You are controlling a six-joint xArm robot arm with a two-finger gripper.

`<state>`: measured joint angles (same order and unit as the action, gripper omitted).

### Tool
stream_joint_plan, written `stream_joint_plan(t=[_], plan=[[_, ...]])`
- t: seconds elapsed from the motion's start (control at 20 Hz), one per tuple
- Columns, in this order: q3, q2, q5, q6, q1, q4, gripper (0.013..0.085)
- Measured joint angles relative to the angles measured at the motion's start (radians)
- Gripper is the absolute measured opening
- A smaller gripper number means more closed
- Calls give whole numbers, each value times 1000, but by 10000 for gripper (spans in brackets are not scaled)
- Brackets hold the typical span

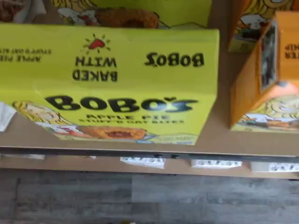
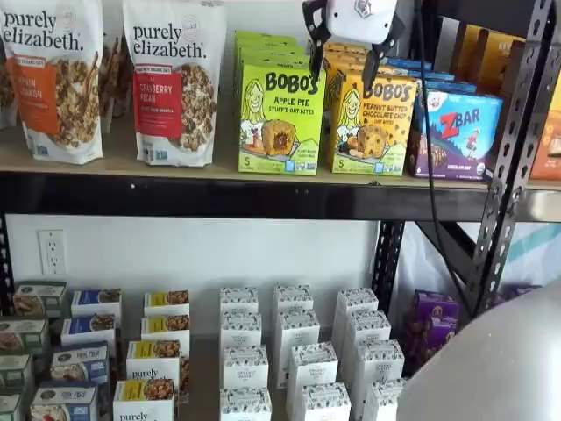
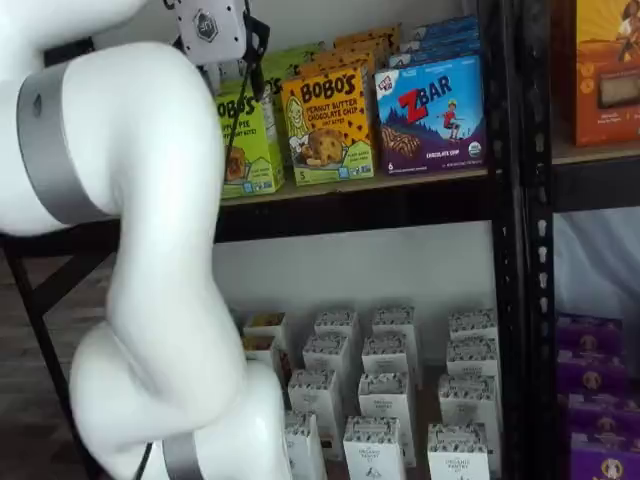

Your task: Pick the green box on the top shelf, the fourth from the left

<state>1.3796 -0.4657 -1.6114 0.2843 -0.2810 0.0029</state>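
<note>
The green box (image 2: 280, 118), a lime-green Bobo's Apple Pie carton, stands upright at the front of a row on the top shelf (image 2: 210, 197). In the wrist view the green box (image 1: 112, 84) fills the middle, seen from above and in front, on the tan board (image 1: 224, 137). In a shelf view the arm hides part of the box (image 3: 252, 140). My gripper (image 2: 344, 60) hangs from the view's top edge, in front of the shelf, over the seam between the green box and the orange carton. A gap shows between its two black fingers (image 2: 314, 48). It holds nothing.
An orange Bobo's peanut butter carton (image 2: 375, 123) stands right beside the green box. A blue ZBar box (image 2: 451, 132) is further right. Purely Elizabeth bags (image 2: 175, 79) stand to the left. A black upright (image 2: 513, 149) and several white boxes (image 2: 289, 351) below.
</note>
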Motion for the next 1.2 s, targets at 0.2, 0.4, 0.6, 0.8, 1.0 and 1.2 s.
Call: stream_joint_plan(t=[0.2,0.4,0.6,0.8,1.0,1.2], plan=[[39,44,0,-12,13,22,850],[79,86,7,-10,9,12,850],[119,126,-1,-11,12,17,850],[142,152,-6,-13,14,22,850],[155,169,-8,-14,16,27,850],[157,177,-1,-14,16,24,850]])
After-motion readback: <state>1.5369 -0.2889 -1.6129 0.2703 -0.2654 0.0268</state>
